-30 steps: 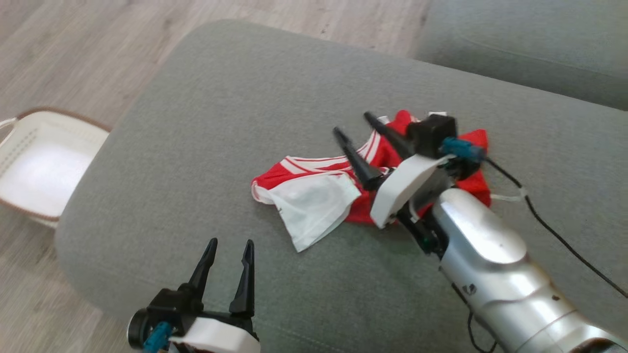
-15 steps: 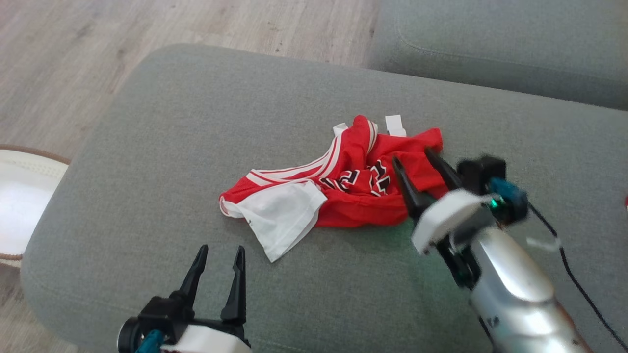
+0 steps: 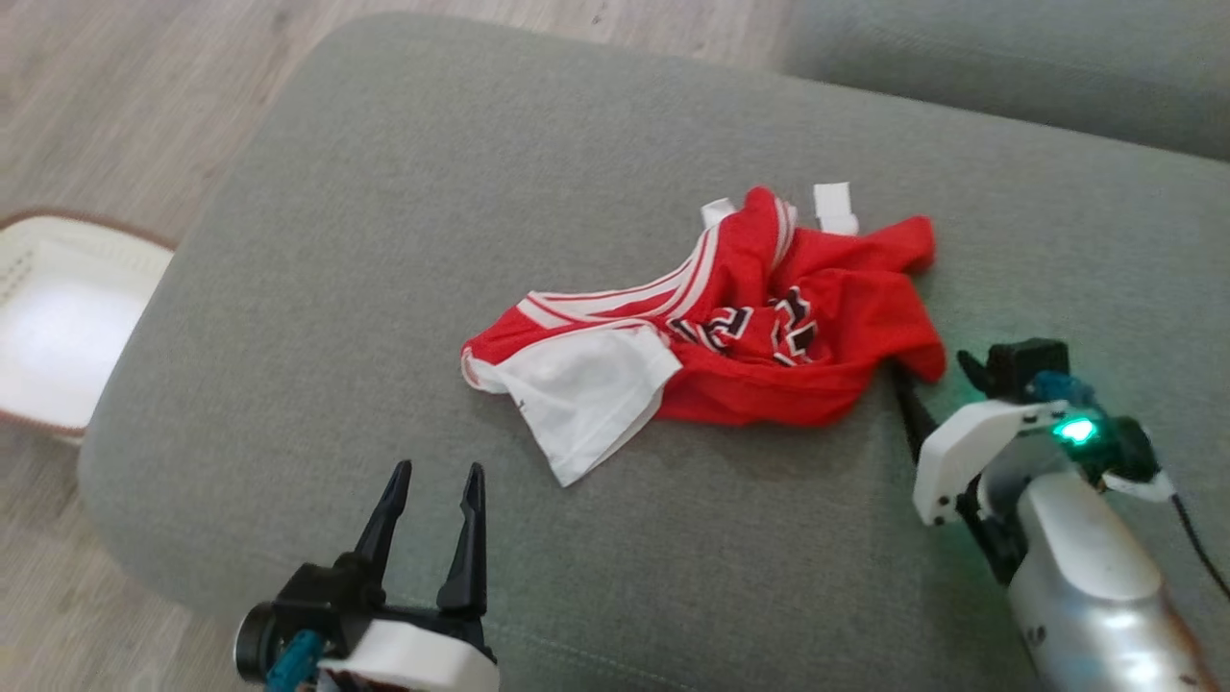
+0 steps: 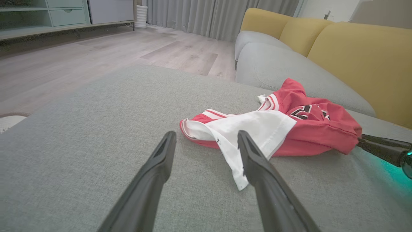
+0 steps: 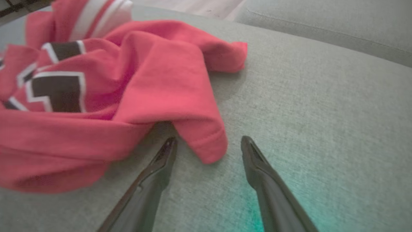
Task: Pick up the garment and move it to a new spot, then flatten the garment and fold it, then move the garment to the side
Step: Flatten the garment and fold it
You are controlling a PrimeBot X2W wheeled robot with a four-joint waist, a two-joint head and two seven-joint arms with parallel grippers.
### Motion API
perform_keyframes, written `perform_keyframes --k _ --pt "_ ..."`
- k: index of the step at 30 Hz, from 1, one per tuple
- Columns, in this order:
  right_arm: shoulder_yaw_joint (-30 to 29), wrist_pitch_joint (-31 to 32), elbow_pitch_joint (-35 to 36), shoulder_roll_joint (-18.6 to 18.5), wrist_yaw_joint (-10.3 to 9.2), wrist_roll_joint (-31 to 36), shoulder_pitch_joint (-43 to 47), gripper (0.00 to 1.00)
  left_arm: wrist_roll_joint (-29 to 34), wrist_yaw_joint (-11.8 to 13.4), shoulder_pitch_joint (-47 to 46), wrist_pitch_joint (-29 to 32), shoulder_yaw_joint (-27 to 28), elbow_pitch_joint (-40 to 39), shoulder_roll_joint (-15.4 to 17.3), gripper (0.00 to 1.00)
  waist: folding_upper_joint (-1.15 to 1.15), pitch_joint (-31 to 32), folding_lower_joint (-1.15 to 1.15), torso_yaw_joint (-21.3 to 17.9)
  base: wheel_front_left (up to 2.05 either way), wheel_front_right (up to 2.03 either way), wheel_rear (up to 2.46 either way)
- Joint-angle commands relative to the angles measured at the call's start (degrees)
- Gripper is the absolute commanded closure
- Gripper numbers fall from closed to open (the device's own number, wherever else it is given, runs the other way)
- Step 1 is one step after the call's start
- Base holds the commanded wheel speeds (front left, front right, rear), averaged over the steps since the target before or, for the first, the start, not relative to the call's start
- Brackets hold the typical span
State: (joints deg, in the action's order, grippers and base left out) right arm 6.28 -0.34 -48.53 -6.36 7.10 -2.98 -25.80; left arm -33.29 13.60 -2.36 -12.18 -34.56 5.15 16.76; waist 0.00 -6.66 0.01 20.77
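garment: red jersey [image 3: 769, 336], white trim, crumpled in a heap mid sofa seat [image 3: 404, 192].
handling: likely light, soft, limp; will sag and drape when lifted.
grip spot: hem corner [image 5: 201, 133] looks easiest to pinch.
right claw [image 5: 208, 139]: open, empty, fingers straddling that corner.
left claw [image 3: 436, 471]: open, empty, near white flap [image 3: 586, 394], not touching.
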Motion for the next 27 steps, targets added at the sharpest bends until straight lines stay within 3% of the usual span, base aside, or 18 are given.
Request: perform_keyframes --k 1,7,8,9,10,11,19,27 --pt "0.4 0.1 0.7 -0.5 0.39 0.6 -3.9 0.00 -0.1 0.0 -2.8 -0.6 2.2 -1.3 0.1 0.00 0.00 -1.3 -0.01 1.5 0.00 0.00 0.00" --pt "0.8 0.7 -2.0 -1.1 0.39 0.7 -6.0 0.00 -0.1 -0.4 -3.4 -1.0 2.1 -0.5 -0.2 0.00 0.00 -1.9 -0.01 2.8 0.00 0.00 0.00" --pt "1.2 0.9 -2.6 -1.2 0.39 0.2 -6.5 0.18 -0.1 -0.5 -3.5 -1.0 2.0 -0.4 -0.3 0.00 0.00 -1.9 -0.01 2.9 0.00 0.00 0.00" --pt "1.5 1.0 -3.1 -1.4 0.39 -0.2 -6.9 0.55 -0.1 -0.6 -3.6 -1.1 2.0 -0.2 -0.3 0.00 0.00 -1.9 -0.01 3.1 0.00 0.00 0.00" --pt "1.9 0.7 -3.4 -1.7 0.39 -0.3 -7.5 0.71 -0.1 -0.6 -3.7 -1.1 1.9 -0.1 -0.4 0.00 0.00 -1.9 -0.01 3.2 0.00 0.00 0.00" --pt "2.0 0.2 -3.5 -2.0 0.39 -0.6 -8.1 1.00 -0.1 -0.6 -3.8 -1.1 1.9 0.0 -0.4 0.00 0.00 -1.8 -0.01 3.3 0.00 0.00 0.00" --pt "1.1 -4.6 1.1 -5.5 0.39 -1.6 -14.8 1.00 -0.4 0.1 -2.9 -1.4 2.3 0.3 -0.3 0.00 0.00 0.0 -0.01 1.9 0.00 0.00 0.00" --pt "-0.4 0.0 14.4 -9.2 0.39 -0.1 -16.8 1.00 -0.7 0.3 -1.9 -1.6 2.2 0.0 -0.4 0.00 0.00 1.7 -0.01 1.2 0.00 0.00 0.00"
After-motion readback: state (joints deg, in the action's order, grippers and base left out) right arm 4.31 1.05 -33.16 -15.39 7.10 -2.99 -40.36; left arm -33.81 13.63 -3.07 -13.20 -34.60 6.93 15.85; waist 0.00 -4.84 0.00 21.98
